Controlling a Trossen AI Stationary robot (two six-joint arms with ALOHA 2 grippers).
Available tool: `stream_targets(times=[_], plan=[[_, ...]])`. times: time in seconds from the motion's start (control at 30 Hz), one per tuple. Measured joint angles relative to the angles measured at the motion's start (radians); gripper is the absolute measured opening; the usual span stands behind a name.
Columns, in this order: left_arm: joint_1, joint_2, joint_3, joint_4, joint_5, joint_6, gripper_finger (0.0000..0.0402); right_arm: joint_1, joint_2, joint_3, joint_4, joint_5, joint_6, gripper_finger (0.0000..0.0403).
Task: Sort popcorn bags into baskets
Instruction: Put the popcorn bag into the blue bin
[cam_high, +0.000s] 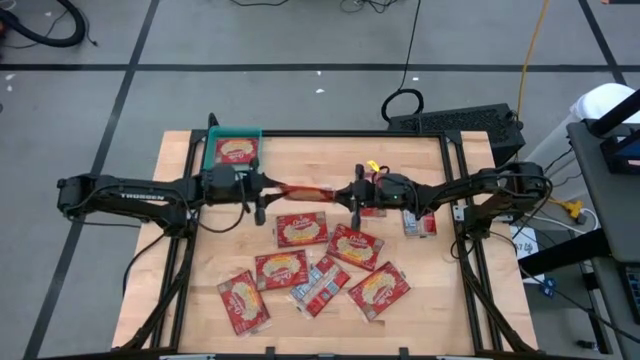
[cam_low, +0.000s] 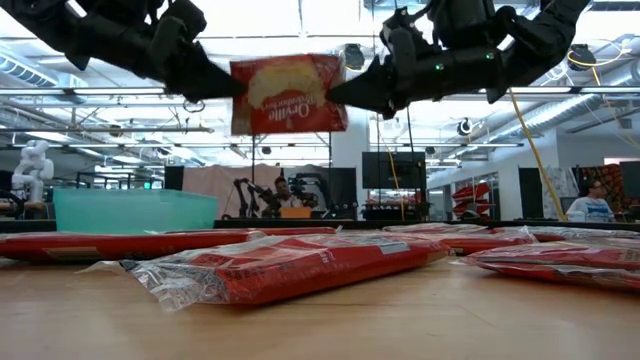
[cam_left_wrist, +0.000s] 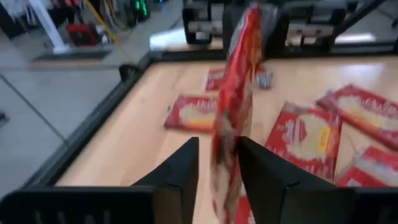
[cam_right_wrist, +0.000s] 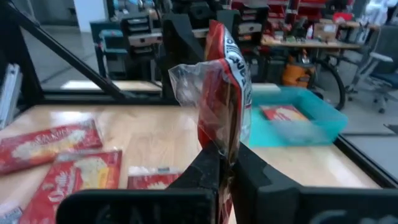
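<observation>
Above counter (cam_high: 200, 290) centre, left tool (cam_high: 262, 187) & right tool (cam_high: 352, 192) both pinch one popcorn bag (cam_low: 288, 94); teal basket (cam_high: 236, 150) far-left; near half strewn with packets.

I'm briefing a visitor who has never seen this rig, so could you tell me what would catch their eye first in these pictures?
First, one red popcorn bag hanging in mid-air above the table, with the left gripper at one end and the right gripper shut on the other. Below it, more packets lie scattered on the wooden table. At the far left corner, a teal basket already holds one bag.
</observation>
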Motion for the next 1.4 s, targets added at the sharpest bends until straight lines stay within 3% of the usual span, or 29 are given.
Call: stream_targets(times=[0.27,0.47,0.63,0.8,1.0,1.4], plan=[[-0.002,-0.002,0.0,0.033,0.047,-0.025,0.0017,0.0,0.002,0.0,0.029,-0.003,-0.005,0.0006],[0.0,-0.066,0.029,-0.052,0.117,-0.047,0.0023,0.0,0.001,0.001,0.047,-0.004,-0.058,0.0048],[0.039,-0.183,0.072,-0.268,0.101,-0.033,0.0013,-0.012,0.001,0.001,0.021,0.072,-0.079,0.01],[0.084,-0.297,0.157,-0.588,-0.023,-0.059,0.0017,-0.035,0.001,0.001,-0.036,0.077,-0.114,0.0128],[0.155,-0.382,0.256,-0.858,-0.111,-0.079,0.002,-0.051,0.001,0.001,-0.099,0.075,-0.162,0.013],[0.382,-0.447,0.339,-1.208,-0.121,-0.199,0.0021,-0.058,0.001,-0.035,-0.111,0.075,-0.213,0.0126]])
